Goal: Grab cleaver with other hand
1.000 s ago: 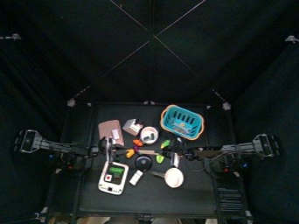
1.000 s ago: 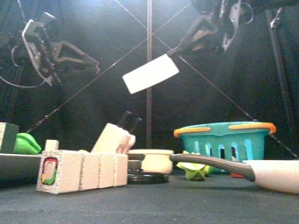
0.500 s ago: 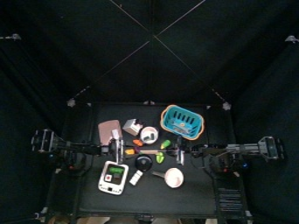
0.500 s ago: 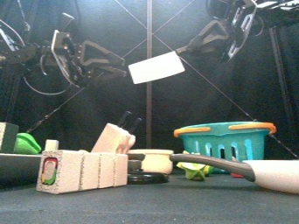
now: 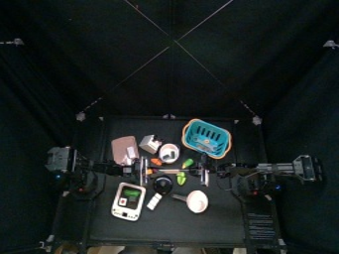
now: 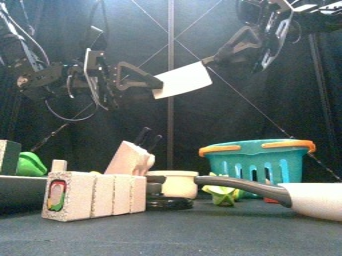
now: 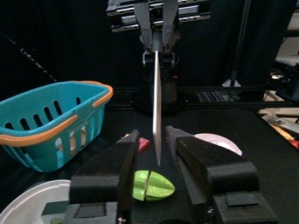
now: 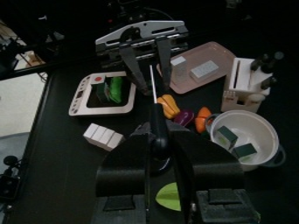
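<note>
While the right gripper (image 6: 214, 62) clamps the cleaver (image 6: 183, 81) aloft, the left gripper (image 6: 144, 77) (jaws parted, seemingly straddling the blade) should close squarely before any release.

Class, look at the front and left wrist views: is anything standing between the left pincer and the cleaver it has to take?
Nothing visible does. The cleaver hangs in the air from the right pincer, and the left pincer has its open jaws right at the blade's edge.
</note>
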Controlling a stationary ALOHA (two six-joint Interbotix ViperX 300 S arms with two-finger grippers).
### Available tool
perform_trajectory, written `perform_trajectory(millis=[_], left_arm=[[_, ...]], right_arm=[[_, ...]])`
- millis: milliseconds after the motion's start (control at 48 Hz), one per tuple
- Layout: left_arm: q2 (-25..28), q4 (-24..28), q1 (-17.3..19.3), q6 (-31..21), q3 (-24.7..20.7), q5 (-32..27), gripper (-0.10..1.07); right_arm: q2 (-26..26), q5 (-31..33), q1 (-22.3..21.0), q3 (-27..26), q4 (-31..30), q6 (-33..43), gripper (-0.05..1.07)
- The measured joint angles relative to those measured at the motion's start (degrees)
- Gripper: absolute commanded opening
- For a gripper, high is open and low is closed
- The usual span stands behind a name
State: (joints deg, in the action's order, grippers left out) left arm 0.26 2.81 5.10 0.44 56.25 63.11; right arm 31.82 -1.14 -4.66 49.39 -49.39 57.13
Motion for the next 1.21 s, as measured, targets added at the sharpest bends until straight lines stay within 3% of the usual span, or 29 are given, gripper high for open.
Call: perform_trajectory(millis=[188,333,1208], left_arm=[[0.00,0.62,-0.09,0.00,-0.18,0.00,0.37],[0.00,0.62,-0.09,0.00,-0.18,0.00,0.28],[0.00,0.53,-0.09,0.00,-0.09,0.00,0.27]], right_arm=[[0.18,0.00,-0.18,0.62,-0.18,-0.18,0.43],[0.26,0.00,-0.35,1.05,-0.18,-0.18,0.43],[0.35,-0.35,-0.44,1.67,-0.09,-0.18,0.54]])
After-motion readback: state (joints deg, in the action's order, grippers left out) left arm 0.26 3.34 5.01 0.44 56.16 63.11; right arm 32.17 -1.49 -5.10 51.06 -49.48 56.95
